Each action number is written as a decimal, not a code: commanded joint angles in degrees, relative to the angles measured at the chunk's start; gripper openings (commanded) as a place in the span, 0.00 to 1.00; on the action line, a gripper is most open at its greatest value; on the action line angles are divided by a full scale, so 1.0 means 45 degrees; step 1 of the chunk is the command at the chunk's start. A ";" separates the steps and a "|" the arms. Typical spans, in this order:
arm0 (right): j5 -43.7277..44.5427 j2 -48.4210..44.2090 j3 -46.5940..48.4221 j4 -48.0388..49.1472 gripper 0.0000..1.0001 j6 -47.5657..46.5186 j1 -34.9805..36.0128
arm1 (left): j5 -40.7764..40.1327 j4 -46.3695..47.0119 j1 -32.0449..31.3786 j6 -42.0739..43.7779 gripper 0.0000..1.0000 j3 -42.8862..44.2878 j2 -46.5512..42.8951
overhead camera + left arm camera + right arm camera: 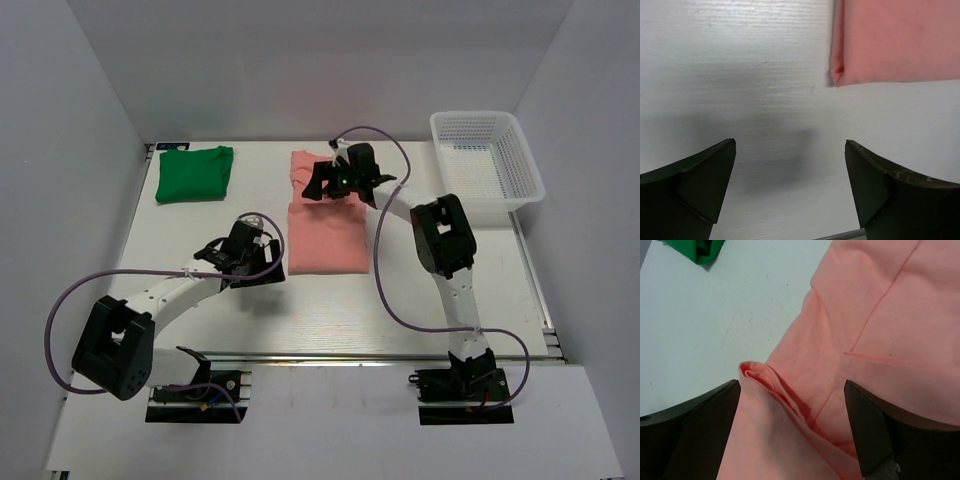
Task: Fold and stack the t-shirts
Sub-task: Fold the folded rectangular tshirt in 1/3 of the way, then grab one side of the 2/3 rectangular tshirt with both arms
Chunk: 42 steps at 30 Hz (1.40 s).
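Note:
The salmon-pink t-shirt point(327, 238) lies partly folded mid-table, its far part bunched under my right gripper. My right gripper point(331, 187) hovers open over that far part. In the right wrist view the right gripper point(790, 390) straddles a raised fold of the pink t-shirt point(865, 315) without closing on it. The bright green t-shirt point(193, 174) lies folded at the far left, and a corner of the green t-shirt point(699, 250) shows in the right wrist view. My left gripper point(266, 258) stands open and empty just left of the pink shirt. In the left wrist view the left gripper point(790, 150) is over bare table, near the pink t-shirt's point(895, 40) corner.
A white mesh basket point(500, 208) stands at the far right corner of the table. White walls close in the table on the left, back and right. Purple cables loop beside both arms.

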 commanded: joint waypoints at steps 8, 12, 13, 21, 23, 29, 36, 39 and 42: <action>0.3249 -0.7313 -0.5123 -0.0780 0.90 -0.0669 -0.0146 | 0.1155 0.1694 -0.0001 0.0877 1.00 0.0972 0.0499; 0.4266 -0.9392 -0.8927 -0.0915 0.90 -0.0316 -0.0127 | 0.1585 0.2182 -0.0001 0.1190 1.00 0.1286 0.1417; 0.4385 -0.9627 -0.9575 -0.1052 0.90 -0.0026 -0.0165 | 0.1741 0.2319 -0.0001 0.1191 1.00 0.1402 0.1786; 0.4465 -1.0958 -1.2488 -0.1425 0.90 0.0620 -0.0185 | 0.1879 0.3081 -0.0001 0.1425 1.00 0.1540 0.3214; 0.4173 -1.0783 -1.2706 -0.1210 0.90 0.0796 -0.0205 | 0.2190 0.3258 -0.0001 0.1543 1.00 0.1540 0.3566; 0.2942 -0.9534 -1.2669 -0.0663 0.83 0.0992 -0.0185 | 0.2814 0.3706 -0.0001 0.1660 0.73 0.1560 0.4132; 0.2238 -0.8848 -1.2647 -0.0682 0.47 0.1051 -0.0166 | 0.4085 0.4389 -0.0119 0.1660 0.33 0.1150 0.4407; 0.2121 -0.9043 -1.2901 -0.0799 0.23 0.1070 -0.0147 | 0.4475 0.4391 -0.0119 0.1660 0.12 0.1032 0.4524; 0.1732 -0.9471 -1.3175 -0.1071 0.00 0.1012 -0.0146 | 0.4905 0.4391 -0.0235 0.1660 0.00 0.1032 0.4408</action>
